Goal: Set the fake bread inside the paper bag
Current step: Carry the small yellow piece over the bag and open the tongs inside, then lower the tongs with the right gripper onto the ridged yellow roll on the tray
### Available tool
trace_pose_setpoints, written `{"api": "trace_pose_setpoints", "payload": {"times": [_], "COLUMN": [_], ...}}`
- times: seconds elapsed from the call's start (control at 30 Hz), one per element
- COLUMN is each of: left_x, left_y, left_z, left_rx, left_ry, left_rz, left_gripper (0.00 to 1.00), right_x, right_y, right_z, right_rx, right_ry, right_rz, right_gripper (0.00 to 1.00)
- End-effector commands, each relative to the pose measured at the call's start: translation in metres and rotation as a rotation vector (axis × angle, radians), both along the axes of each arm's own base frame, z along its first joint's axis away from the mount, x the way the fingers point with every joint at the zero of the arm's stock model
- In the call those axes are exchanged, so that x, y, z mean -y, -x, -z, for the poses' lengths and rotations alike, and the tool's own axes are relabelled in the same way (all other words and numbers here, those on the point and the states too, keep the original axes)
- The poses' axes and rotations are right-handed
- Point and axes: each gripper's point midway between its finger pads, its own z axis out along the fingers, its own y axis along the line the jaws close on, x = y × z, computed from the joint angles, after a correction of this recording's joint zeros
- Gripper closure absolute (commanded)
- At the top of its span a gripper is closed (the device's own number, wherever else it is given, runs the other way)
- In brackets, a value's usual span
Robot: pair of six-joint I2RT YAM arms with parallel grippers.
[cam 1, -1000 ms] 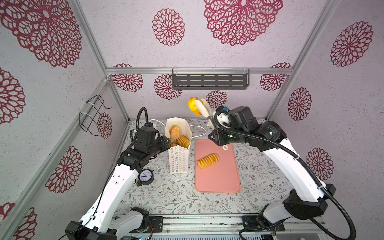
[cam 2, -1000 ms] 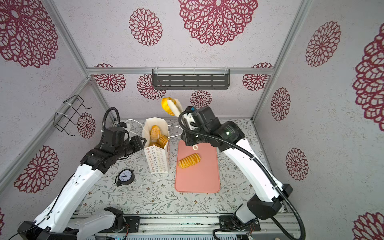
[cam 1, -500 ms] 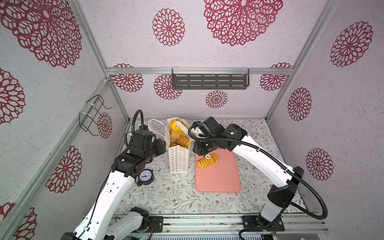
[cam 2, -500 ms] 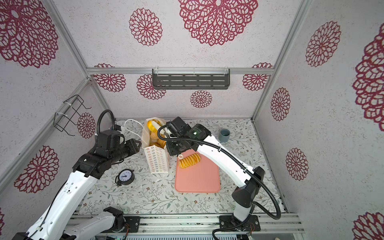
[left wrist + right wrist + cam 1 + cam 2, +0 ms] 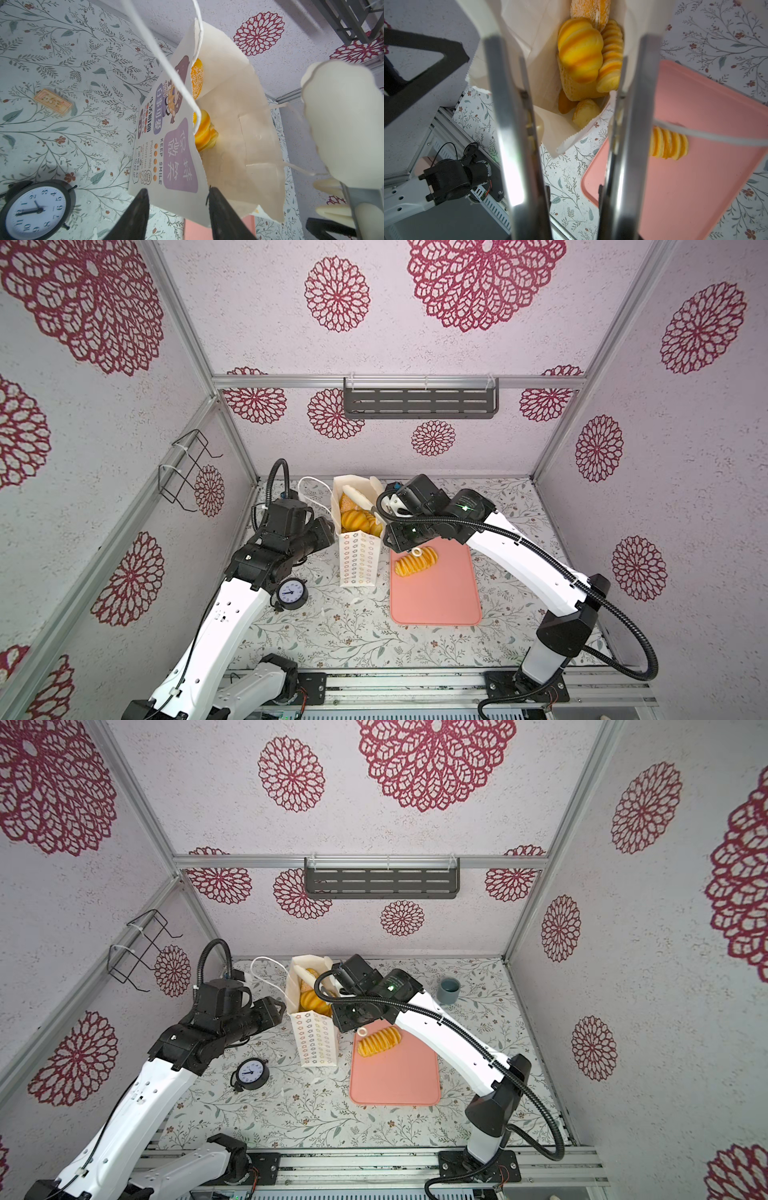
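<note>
- Overhead, in both top views, I see the paper bag [image 5: 359, 560] standing upright toward the back of the table [image 5: 353, 635], just beside the pink tray [image 5: 436, 605]. Fake bread [image 5: 356, 519] fills its open mouth, and one spiral roll [image 5: 415, 564] lies on the tray's far end.
- Also from above, the right gripper [image 5: 393, 537] hangs over the bag's mouth and the left gripper [image 5: 328, 531] is just beside the bag's left side, with a clock [image 5: 291, 593] near that arm.
- On the left wrist camera, my black fingers [image 5: 137, 216] stand apart with the bag's printed wall between them. I cannot tell whether either touches it.
- On the right wrist camera, the long fingers [image 5: 508, 124] are parted with nothing between them, above a striped bun [image 5: 579, 49] topping the pile in the bag.
</note>
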Motion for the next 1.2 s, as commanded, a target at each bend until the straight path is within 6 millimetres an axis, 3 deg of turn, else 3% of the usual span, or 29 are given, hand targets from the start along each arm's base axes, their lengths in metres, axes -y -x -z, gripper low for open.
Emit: {"api": "trace_pose_setpoints", "payload": {"times": [0.0,0.13,0.2,0.3,0.4,0.57,0.67,0.87,1.17], "left_x": [0.006,0.011,0.012,0.013,0.015,0.020,0.023,0.023,0.021], "left_y": [-0.006,-0.008,-0.008,-0.008,-0.008,-0.011,-0.012,-0.010,-0.012], "left_z": [-0.015,-0.020,-0.022,-0.023,-0.021,-0.014,-0.011,-0.006,-0.001], "left_rx": [0.033,0.042,0.046,0.049,0.044,0.026,0.021,0.015,0.014], "left_ry": [0.020,0.015,0.011,-0.004,-0.020,-0.040,-0.039,-0.045,-0.057], "left_rz": [0.011,0.021,0.023,0.023,0.026,0.035,0.042,0.043,0.027], "left_gripper": [0.49,0.48,0.48,0.47,0.45,0.43,0.43,0.42,0.42], "right_x": [0.028,0.066,0.087,0.118,0.141,0.141,0.135,0.127,0.129], "right_y": [0.000,0.006,0.011,0.020,0.033,0.062,0.072,0.076,0.072], "right_z": [-0.067,-0.080,-0.075,-0.044,0.005,0.084,0.116,0.153,0.181], "right_rx": [0.148,0.176,0.150,0.050,-0.073,-0.290,-0.384,-0.489,-0.589], "right_ry": [-0.118,-0.141,-0.166,-0.210,-0.220,-0.273,-0.310,-0.359,-0.398], "right_rz": [0.077,0.154,0.194,0.257,0.320,0.338,0.336,0.340,0.391], "right_gripper": [0.61,0.62,0.62,0.62,0.62,0.61,0.60,0.57,0.55]}}
